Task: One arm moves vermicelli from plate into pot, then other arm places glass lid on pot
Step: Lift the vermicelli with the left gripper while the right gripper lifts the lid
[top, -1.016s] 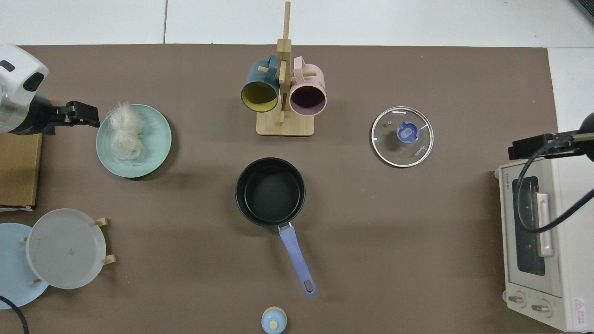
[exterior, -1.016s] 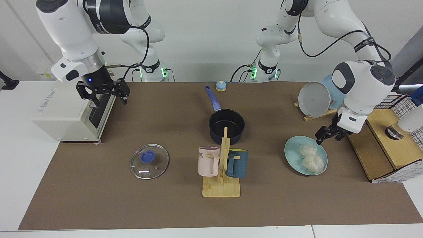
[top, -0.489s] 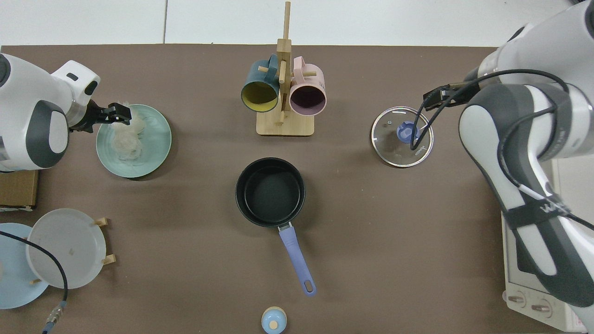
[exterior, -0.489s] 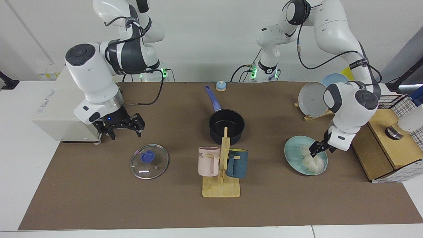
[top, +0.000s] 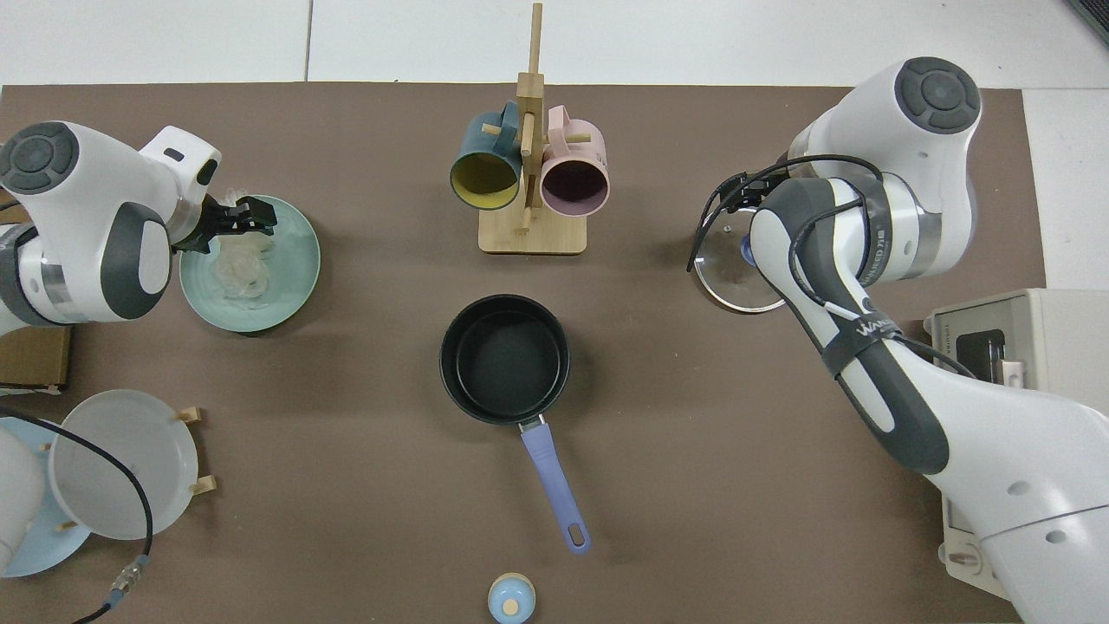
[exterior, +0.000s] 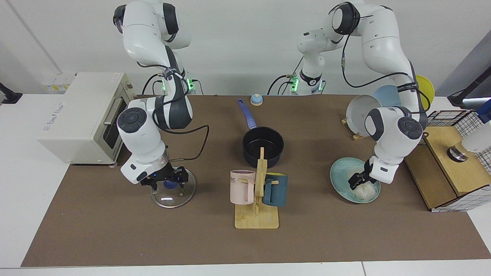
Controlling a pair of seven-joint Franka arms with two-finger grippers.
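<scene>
Two white nests of vermicelli (exterior: pixel 363 188) (top: pixel 236 267) lie on the teal plate (exterior: pixel 340 177) (top: pixel 290 282). My left gripper (exterior: pixel 357 179) (top: pixel 258 217) is open and low over the plate, its fingertips at the farther nest. The dark pot (exterior: pixel 263 147) (top: pixel 505 359) stands empty at mid-table, its blue handle (exterior: pixel 246 114) pointing toward the arm bases. The glass lid (exterior: pixel 173 192) (top: pixel 726 279) lies flat on the mat. My right gripper (exterior: pixel 168 181), blue light at its wrist, is open with its fingers still above the lid's blue knob (exterior: pixel 168 184). In the top view the right arm hides that gripper.
A wooden mug tree (exterior: pixel 257 199) with a pink mug (exterior: pixel 241 186) and a teal mug (exterior: pixel 275 189) stands just in front of the pot. A toaster oven (exterior: pixel 82 117) is beside the right arm. Upright plates on a rack (exterior: pixel 364 114) and a wooden box (exterior: pixel 445 168) flank the left arm.
The right arm swung down from in front of the oven to the lid. The left gripper dropped from beside the plate's rim onto the vermicelli.
</scene>
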